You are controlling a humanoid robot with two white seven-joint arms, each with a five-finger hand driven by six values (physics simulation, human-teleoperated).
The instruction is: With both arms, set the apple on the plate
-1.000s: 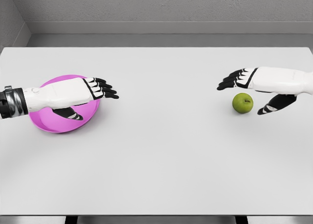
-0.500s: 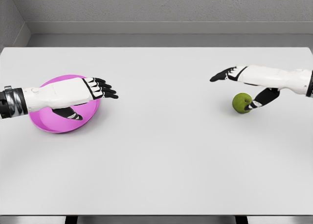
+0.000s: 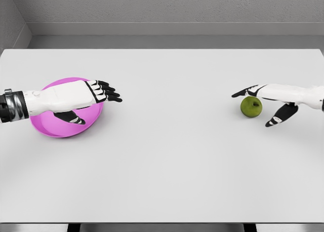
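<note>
Two arms cropped at edges, left hand [image 3: 83,98] partly hiding plate [image 3: 48,128]

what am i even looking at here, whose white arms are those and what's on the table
This is a simulator's render, seen from a camera on a humanoid robot's head, looking down at a white table. The two white arms are the robot's own.

The left robot hand comes in from the left and hangs over a pink plate, fingers stretched out, holding nothing.

The right robot hand comes in from the right, beside a green apple. Its fingers reach past the apple's top and its thumb points down on the near right, but it is open and the apple sits on the table, not gripped.
</note>
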